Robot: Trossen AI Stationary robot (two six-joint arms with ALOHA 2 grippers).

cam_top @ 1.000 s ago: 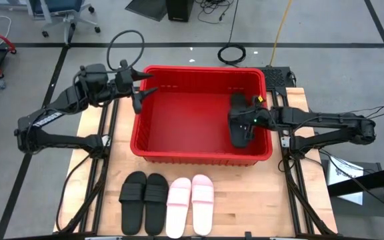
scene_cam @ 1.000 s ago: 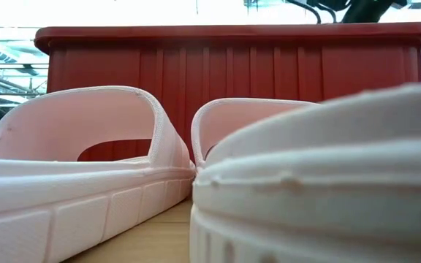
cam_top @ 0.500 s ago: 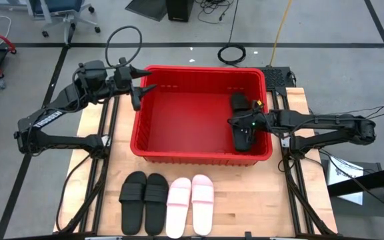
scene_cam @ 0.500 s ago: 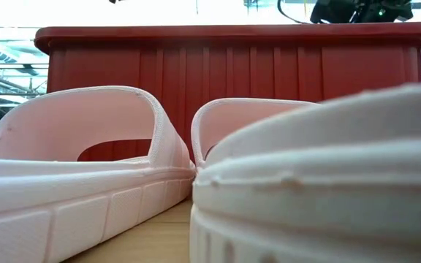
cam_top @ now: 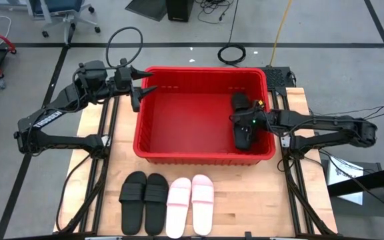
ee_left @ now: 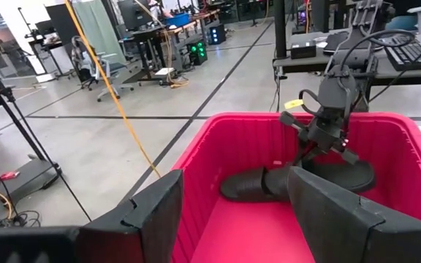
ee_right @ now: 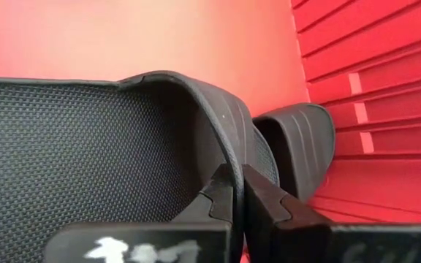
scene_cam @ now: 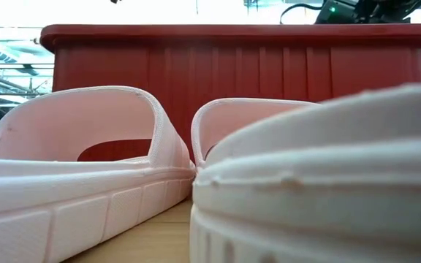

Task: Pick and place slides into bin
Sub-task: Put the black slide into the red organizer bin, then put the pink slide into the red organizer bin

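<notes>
My right claw [ee_right: 237, 191] still pinches a black slide's strap [ee_right: 218, 124] inside the bin [cam_top: 202, 152], which has nudged rightward; left claw [ee_left: 258, 212] hovers spread; wooden desk [cam_top: 245, 200], grey floor.

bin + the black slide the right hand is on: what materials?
Bin: looks like rigid moulded plastic, slightly glossy red, ribbed walls.
Black slide clamped at its strap by the right hand: likely soft foam or rubber, matte, fine pebbled footbed texture. Exact compound unclear.

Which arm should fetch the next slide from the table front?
Probably the left. Its claw hangs open and empty at the red bin's far-left corner. The right claw is clamped on a black slide inside the bin. Four slides wait out front.
</notes>
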